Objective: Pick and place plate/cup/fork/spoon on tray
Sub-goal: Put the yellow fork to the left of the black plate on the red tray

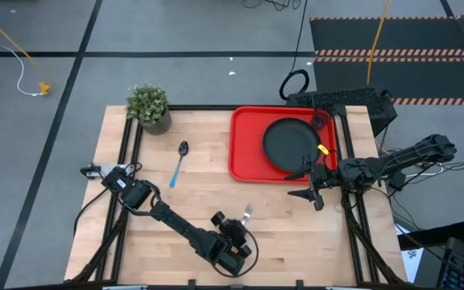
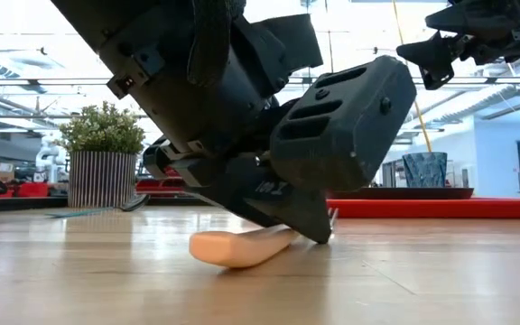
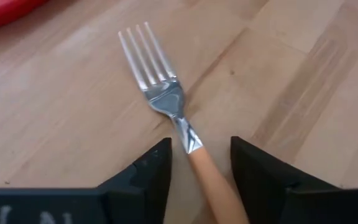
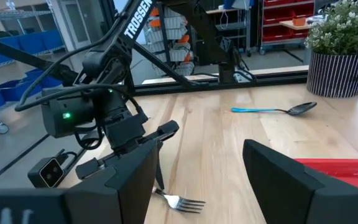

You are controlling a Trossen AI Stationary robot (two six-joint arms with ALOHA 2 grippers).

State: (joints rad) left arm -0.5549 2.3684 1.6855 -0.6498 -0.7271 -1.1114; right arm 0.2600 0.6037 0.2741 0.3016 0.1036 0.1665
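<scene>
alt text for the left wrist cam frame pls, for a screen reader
The left claw sits open on a light wooden table, its two dark fingers straddling the orange-tan handle of a slim silver-tined fork lying flat. A corner of the bright red plastic tray shows at the frame's edge.

Right wrist view: white capitals "TROSSEN" run along the upper link of the left arm (image 4: 132,25); the letters read up the link, the last ones near the picture's edge. This is the only fully legible text.

Low view: pale marks, possibly two or three characters, sit on the underside of the left gripper (image 2: 319,236) housing; not legible.

Left wrist view: faint light strokes on the dark gripper body at the picture's edge; cannot be read.

High view: no readable text, label or number on the bench (image 1: 192,201) or on anything standing on it.
</scene>
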